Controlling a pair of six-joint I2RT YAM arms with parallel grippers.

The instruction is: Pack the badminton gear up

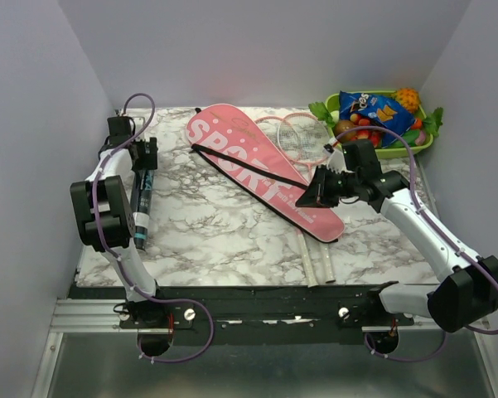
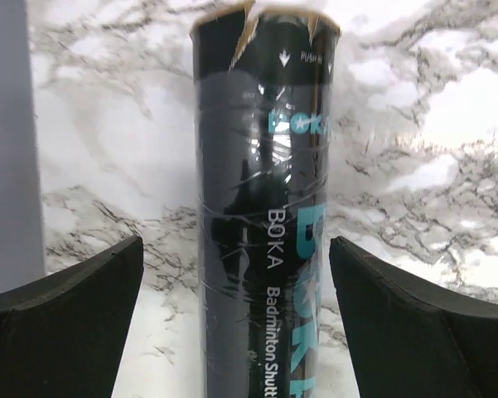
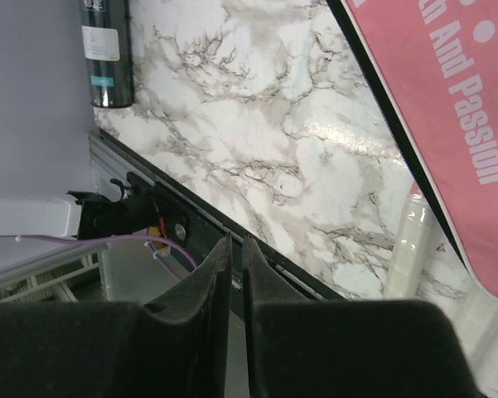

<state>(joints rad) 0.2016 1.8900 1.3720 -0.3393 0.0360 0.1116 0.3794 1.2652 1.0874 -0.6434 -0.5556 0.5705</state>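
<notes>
Since the left gripper (image 2: pixel 236 245) moves with its fingers (image 2: pixel 66 307) apart, one on each side of the tube (image 2: pixel 261 166) and neither touching it, we judge the step in hand to be a move past that tube, not a grasp of it. To grasp it well, we would have to come down until both pads sit level with the widest part of the round body, keep the tube centred between them, and close evenly. The wrapping looks glossy and slick, so a pinch placed high or to one side could roll the tube away toward the left wall. We would also grip near the middle of its length so that neither end sags on the lift. The tube lies flat on the marble table (image 1: pixel 215 232), along its left edge, lengthwise from near to far. It is dark, almost black, with teal lettering, the words "BOKA" and "Badminton" in white, and a small "PUSH IN" mark at the far end, where the rim looks ragged. The right gripper (image 3: pixel 236 249) hangs over the near end of the pink bag (image 1: pixel 249 157) with its fingers together, and we see nothing held between them. The rackets (image 1: pixel 302 137) lie partly under the bag, well apart from the tube.
</notes>
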